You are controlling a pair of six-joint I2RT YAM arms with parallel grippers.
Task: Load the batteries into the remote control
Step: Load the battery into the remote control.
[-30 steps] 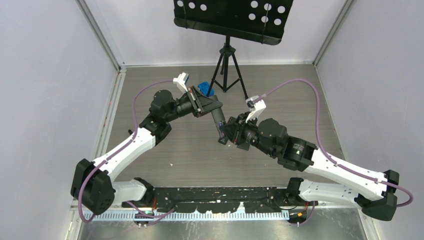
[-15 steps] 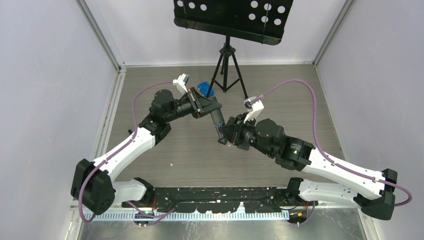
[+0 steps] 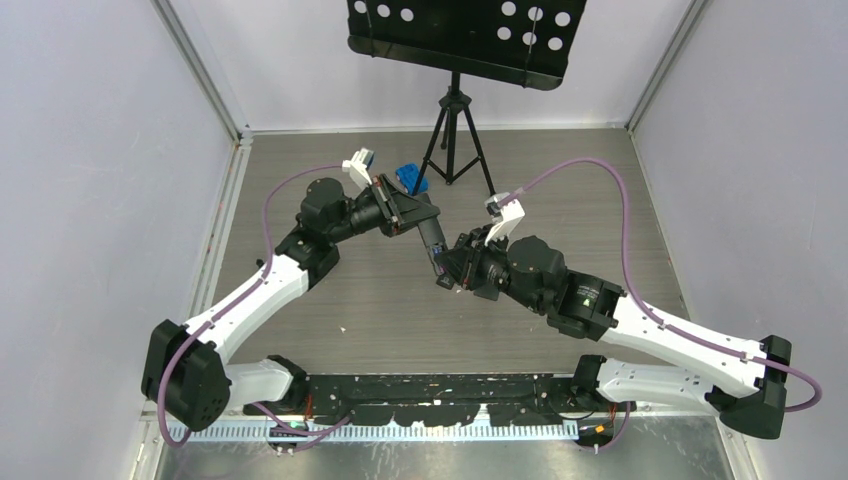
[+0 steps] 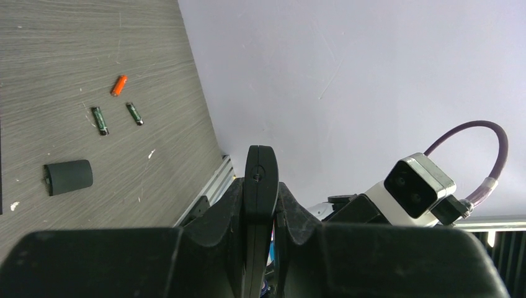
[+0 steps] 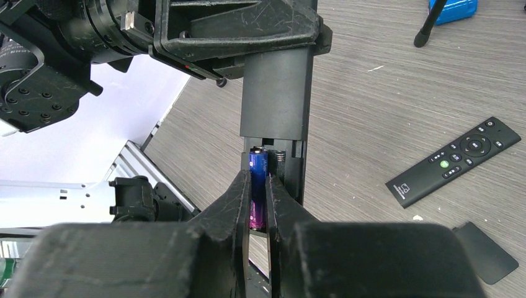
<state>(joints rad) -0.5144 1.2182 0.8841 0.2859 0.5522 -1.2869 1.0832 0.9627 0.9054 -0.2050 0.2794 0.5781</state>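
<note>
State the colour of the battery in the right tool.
The battery is purple-blue; best in right wrist view.

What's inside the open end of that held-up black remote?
A purple battery, pinched by the right hand, sits in the remote control's open bay beside a metal spring. Its lower end is hidden behind the hand.

A battery point(image 5: 257, 186) sits in the open end of the remote control point(image 5: 276, 105), with another remote point(image 5: 453, 161) on the table point(image 5: 372, 118) to its right

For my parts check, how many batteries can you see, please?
4: orange battery and two green batteries on the table; purple battery in the right gripper. Others may be hidden.
</note>
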